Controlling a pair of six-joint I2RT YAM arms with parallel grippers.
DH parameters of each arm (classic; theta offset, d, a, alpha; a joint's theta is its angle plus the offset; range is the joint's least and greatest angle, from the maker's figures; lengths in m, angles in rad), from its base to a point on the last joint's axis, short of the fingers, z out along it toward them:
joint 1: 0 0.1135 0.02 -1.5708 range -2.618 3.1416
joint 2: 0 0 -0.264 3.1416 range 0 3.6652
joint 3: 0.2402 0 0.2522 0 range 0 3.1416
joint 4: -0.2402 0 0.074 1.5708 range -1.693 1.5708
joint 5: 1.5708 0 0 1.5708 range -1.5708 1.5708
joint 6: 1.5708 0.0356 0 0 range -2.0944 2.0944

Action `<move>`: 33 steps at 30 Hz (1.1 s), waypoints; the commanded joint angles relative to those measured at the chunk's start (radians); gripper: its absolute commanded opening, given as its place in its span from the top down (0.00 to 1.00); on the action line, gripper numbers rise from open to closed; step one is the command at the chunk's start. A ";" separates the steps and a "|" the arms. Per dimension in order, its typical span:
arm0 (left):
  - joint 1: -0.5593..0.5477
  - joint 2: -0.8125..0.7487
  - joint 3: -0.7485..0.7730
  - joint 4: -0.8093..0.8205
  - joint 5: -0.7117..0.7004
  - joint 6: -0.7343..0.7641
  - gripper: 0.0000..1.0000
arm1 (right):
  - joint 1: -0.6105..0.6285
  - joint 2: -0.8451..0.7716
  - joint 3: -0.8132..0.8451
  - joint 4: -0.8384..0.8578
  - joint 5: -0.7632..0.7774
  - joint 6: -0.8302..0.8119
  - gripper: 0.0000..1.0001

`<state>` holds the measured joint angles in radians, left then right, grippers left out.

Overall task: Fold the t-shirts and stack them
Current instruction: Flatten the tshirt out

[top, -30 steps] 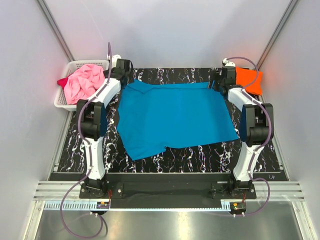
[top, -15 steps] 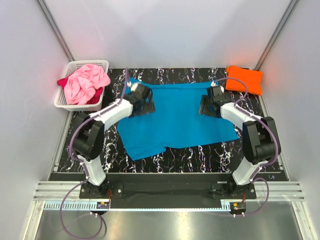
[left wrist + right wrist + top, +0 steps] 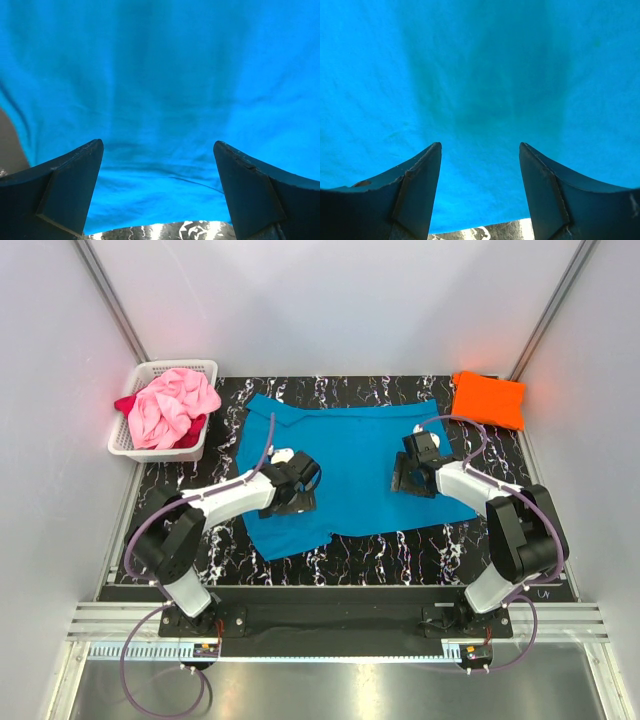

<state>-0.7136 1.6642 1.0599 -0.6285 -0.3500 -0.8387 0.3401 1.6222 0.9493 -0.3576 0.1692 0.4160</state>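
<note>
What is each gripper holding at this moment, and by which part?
Nothing is held: the left gripper and the right gripper both hang open over the spread turquoise t-shirt.

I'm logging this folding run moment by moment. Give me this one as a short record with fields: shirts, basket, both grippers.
spread shirt: turquoise t-shirt, lying flat on the marbled table
set aside: orange t-shirt, a compact rectangle at the far right corner
basket: white basket, far left, holding the pink t-shirt and the dark red t-shirt
left gripper: open, above the spread shirt's left part, holding nothing
right gripper: open, above its right part, holding nothing
</note>
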 commanded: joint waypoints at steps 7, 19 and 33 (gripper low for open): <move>0.008 0.104 0.081 -0.068 -0.057 -0.048 0.01 | 0.004 0.031 0.016 0.008 -0.020 0.017 0.30; 0.152 0.189 0.066 -0.002 0.126 -0.034 0.01 | 0.004 0.137 0.048 0.008 -0.031 0.004 0.30; 0.345 0.317 0.274 -0.046 0.177 0.095 0.01 | 0.005 0.338 0.320 -0.026 -0.020 -0.048 0.31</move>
<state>-0.3985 1.9018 1.2758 -0.6838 -0.1925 -0.8040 0.3405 1.8877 1.1969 -0.3622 0.1631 0.3946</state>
